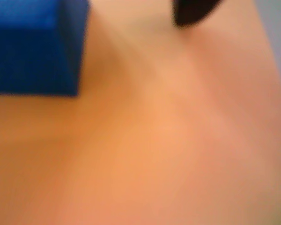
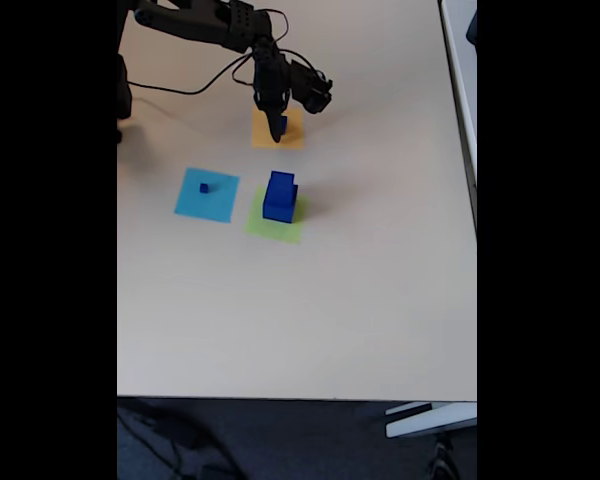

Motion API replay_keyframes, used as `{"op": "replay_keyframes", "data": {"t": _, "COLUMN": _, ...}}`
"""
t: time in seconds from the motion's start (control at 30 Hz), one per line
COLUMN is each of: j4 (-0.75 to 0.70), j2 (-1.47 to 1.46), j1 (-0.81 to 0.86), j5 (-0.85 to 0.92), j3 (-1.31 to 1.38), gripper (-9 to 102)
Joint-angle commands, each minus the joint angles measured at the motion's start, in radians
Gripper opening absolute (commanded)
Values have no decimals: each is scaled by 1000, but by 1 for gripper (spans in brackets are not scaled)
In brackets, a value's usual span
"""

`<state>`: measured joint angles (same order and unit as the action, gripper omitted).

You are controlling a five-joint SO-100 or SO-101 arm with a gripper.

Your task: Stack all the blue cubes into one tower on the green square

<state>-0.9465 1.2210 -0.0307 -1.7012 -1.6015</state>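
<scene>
Hand (image 2: pixel 281 128) is down over the orange square (image 2: pixel 292 139) at a small cube (image 2: pixel 283 123), it's not pinching yet, so I'd center the fingers on it before lifting toward the stack (image 2: pixel 279 196) on the green square (image 2: pixel 276 226).

Two dark-blue cubes (image 2: pixel 279 196) stand stacked on the lime-green square (image 2: pixel 276 222), a tiny cube (image 2: pixel 204 186) sits on the light-blue square (image 2: pixel 207 194), and another small cube (image 2: pixel 283 124) is over the orange square (image 2: pixel 278 129).

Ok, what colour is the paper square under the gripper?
Orange, seen best in the fixed view, beneath the gripper.
</scene>
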Motion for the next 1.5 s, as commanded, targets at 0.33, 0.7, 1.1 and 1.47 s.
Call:
{"op": "replay_keyframes", "data": {"t": 0.33, "j4": 49, "j2": 63, "j1": 37, "j5": 32, "j3": -26, "gripper": 2}}
{"op": "replay_keyframes", "data": {"t": 0.7, "j4": 38, "j2": 167, "j1": 67, "j5": 104, "j3": 15, "gripper": 0}}
{"op": "replay_keyframes", "data": {"t": 1.1, "j4": -242, "j2": 267, "j1": 167, "j5": 189, "j3": 301, "gripper": 0}}
{"op": "replay_keyframes", "data": {"t": 1.47, "j4": -285, "j2": 239, "j1": 336, "j5": 374, "j3": 407, "gripper": 2}}
